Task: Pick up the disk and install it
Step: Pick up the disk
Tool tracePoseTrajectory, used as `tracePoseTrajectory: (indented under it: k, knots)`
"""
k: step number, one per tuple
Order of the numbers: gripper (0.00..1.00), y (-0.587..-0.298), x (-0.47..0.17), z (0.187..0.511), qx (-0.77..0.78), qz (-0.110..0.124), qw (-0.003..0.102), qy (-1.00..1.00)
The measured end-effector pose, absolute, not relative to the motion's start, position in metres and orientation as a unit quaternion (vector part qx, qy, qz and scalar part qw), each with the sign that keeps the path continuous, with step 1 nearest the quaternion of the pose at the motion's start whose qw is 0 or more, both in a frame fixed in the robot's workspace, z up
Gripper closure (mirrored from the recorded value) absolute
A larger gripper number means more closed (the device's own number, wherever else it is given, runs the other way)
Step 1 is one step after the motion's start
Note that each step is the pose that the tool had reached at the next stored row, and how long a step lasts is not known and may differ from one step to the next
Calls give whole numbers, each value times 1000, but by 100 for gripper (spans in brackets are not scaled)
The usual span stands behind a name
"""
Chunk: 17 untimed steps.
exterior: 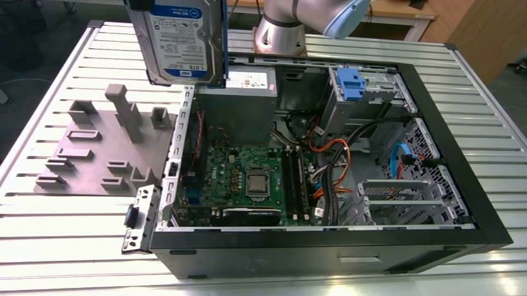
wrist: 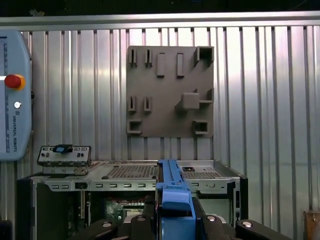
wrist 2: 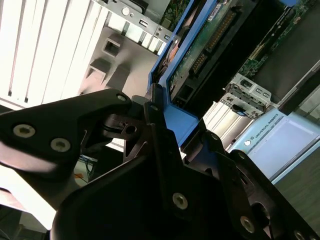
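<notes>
1 silver-grey rectangular hard disk in blue plastic bracket (exterior: 182, 43) hangs at exterior view's upper left, near rim of open black computer case (exterior: 451, 154). Black hand (wrist: 173, 220) clamped on bracket edge; thin hold, disk may tilt, slip.

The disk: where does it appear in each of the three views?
Exterior view: the disk raised, label showing, at the top.
Second wrist view: disk circuit-side out, between the jaws.
First wrist view: disk edge-on, before the open case.
Shared landmark: the grey fixture plate.

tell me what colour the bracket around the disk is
Blue; the bracket shows best in the first wrist view.
</notes>
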<state>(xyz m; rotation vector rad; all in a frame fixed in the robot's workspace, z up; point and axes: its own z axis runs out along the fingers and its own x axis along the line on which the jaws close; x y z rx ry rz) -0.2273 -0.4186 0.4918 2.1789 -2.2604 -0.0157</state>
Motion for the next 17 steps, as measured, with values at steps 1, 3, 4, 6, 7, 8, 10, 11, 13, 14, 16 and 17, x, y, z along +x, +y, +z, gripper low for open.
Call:
tracePoseTrajectory:
  k: [1, 3, 4, 6, 7, 8, 10, 11, 13, 14, 16, 17]
  knots:
    - [64, -420, -226, 492, 694, -5, 1, -720]
    - [64, -421, -220, 491, 694, -5, 1, -720]
    - [64, -421, -216, 491, 694, -5, 1, -720]
    - [64, -422, -209, 491, 694, -5, 1, -720]
    - [64, -422, -206, 491, 694, -5, 1, -720]
    - [64, -422, -202, 490, 694, -5, 1, -720]
    - [64, -422, -194, 490, 694, -5, 1, -720]
    - [64, -422, -190, 490, 694, -5, 1, -720]
    - [64, -422, -183, 490, 694, -5, 1, -720]
    - [64, -422, -179, 490, 694, -5, 1, -720]
    - [64, -423, -170, 489, 694, -5, 1, -720]
    - [64, -423, -166, 489, 694, -5, 1, -720]
